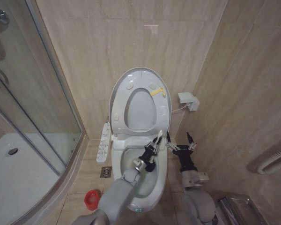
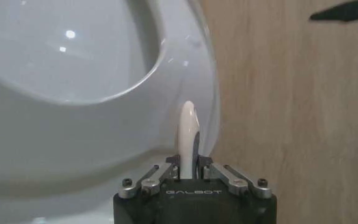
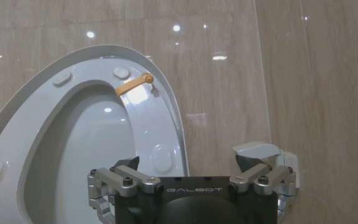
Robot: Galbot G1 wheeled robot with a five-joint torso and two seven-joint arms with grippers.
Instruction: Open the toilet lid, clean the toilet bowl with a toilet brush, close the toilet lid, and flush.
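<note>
The toilet lid (image 1: 140, 110) stands raised against the wall, with the ring seat (image 1: 130, 89) and its yellow tag leaning on it. Below them the toilet bowl (image 1: 163, 180) lies uncovered. My left gripper (image 1: 152, 151) hangs over the bowl's back right part, shut on the white handle of the toilet brush (image 1: 158, 138); the bristle end shows beside the gripper. In the left wrist view the toilet brush handle (image 2: 187, 130) sticks out from the left gripper (image 2: 187, 169). My right gripper (image 1: 180, 139) is open beside the bowl's right side. In the right wrist view the right gripper (image 3: 188, 163) faces the lid (image 3: 92, 149).
A red cup (image 1: 90, 199) stands on the floor left of the bowl, near a floor drain (image 1: 106, 172). A control panel (image 1: 103, 143) juts from the toilet's left side. The glass shower enclosure (image 1: 33, 108) fills the left. A small wall box (image 1: 188, 101) sits to the right.
</note>
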